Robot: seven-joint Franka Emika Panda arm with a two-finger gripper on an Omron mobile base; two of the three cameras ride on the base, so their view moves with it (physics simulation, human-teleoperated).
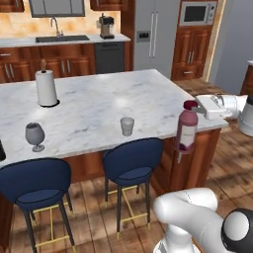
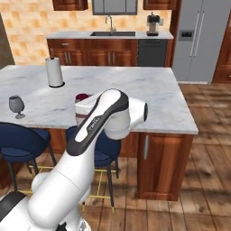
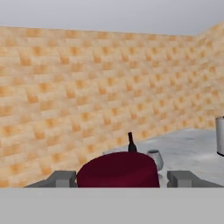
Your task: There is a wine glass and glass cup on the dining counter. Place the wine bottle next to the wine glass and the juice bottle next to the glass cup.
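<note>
My gripper (image 1: 193, 109) is shut on the neck of the juice bottle (image 1: 187, 131), a plump maroon bottle with a pinkish-red cap. The bottle hangs upright at the near right corner of the dining counter (image 1: 99, 99). In the hand view its cap (image 3: 118, 169) sits between my fingertips (image 3: 61, 178). The glass cup (image 1: 127, 126) stands near the counter's front edge, left of the bottle. Further left stands the wine glass (image 1: 34, 134). The dark wine bottle (image 3: 131, 143) shows beyond the wine glass (image 3: 155, 158). In the right base view my arm hides most of the juice bottle (image 2: 81, 97).
A paper towel roll (image 1: 46, 88) stands upright at the counter's back left. Two blue stools (image 1: 131, 160) (image 1: 34, 183) are tucked under the front edge. Sink, coffee machine and fridge line the far wall.
</note>
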